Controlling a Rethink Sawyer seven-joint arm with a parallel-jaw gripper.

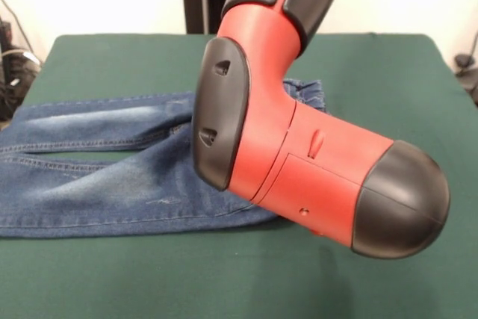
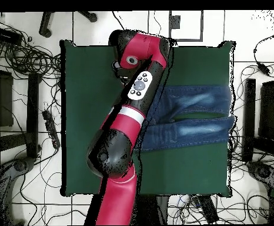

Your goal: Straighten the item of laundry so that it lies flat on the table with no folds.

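The item of laundry, a small pair of blue jeans (image 1: pixel 112 177) (image 2: pixel 192 118), lies across the dark green table (image 1: pixel 373 72) (image 2: pixel 80 118). Both legs are stretched out side by side with a narrow gap between them, and their ends reach the table's edge. The waist end is mostly covered by the red and black arm; only a gathered bit of waistband (image 1: pixel 308 93) peeks out behind it. In the overhead view only a dark part of my gripper (image 2: pixel 122 69) shows beside the wrist, just off the jeans' waist end. In the front view the arm's big elbow (image 1: pixel 299 155) hides it.
Cables, stands and dark equipment (image 2: pixel 22 118) lie on the tiled floor around the table. The arm's elbow hangs low over the table's middle. Green cloth lies bare on both long sides of the jeans.
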